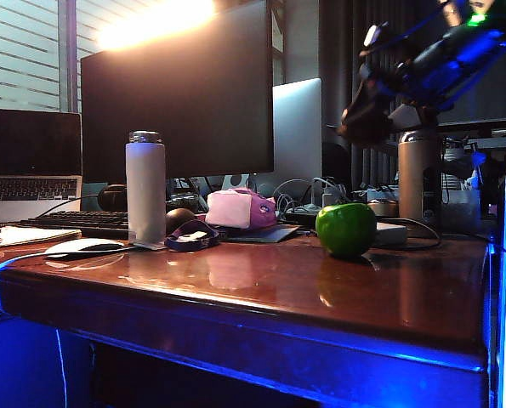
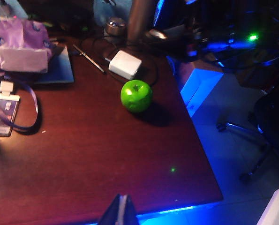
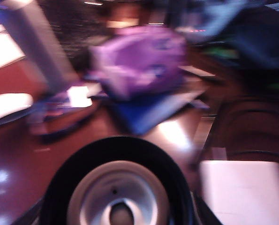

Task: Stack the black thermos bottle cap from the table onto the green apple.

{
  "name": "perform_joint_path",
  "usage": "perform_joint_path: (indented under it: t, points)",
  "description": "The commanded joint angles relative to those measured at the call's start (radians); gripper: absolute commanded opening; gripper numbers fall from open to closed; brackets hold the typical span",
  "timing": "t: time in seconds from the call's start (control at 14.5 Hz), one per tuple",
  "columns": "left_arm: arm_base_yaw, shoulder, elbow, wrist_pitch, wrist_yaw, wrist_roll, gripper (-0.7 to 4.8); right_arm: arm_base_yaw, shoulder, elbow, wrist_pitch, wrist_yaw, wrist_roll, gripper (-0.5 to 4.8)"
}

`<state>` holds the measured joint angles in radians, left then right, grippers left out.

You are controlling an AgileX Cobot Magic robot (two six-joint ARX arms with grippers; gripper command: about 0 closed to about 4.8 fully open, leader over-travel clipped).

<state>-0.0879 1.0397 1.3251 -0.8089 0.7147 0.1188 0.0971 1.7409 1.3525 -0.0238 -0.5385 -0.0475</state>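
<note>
While right gripper [image 1: 365, 119] clasps black thermos bottle cap [image 3: 116, 185], left gripper [image 2: 122, 213] unseen.

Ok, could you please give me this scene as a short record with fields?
green apple: upright on the table, right side, nothing on it
black thermos bottle cap: off the table, silver inside facing the wrist camera
right gripper: raised high above the table, shut on the cap
left gripper: over the table's front edge, well away from the apple; fingers too cropped to judge
stacking: not yet done
</note>
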Motion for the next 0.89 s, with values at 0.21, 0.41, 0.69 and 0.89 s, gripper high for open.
perform_joint_path:
  t: [0.21, 0.41, 0.69, 0.89]
  points:
    - [-0.022, 0.066, 0.006, 0.04, -0.023, -0.016, -0.04, -0.002, -0.008, 0.003, -0.024, -0.04, 0.011, 2.74]
    - [-0.024, 0.076, 0.006, 0.065, -0.026, -0.011, -0.04, -0.002, -0.008, 0.003, -0.027, -0.041, 0.015, 2.73]
    - [-0.024, 0.076, 0.006, 0.094, -0.019, -0.011, -0.04, -0.001, -0.003, 0.003, -0.021, -0.042, 0.014, 2.73]
    - [-0.024, 0.076, 0.006, 0.1, -0.018, -0.008, -0.04, -0.001, 0.052, 0.002, -0.017, -0.044, 0.015, 2.73]
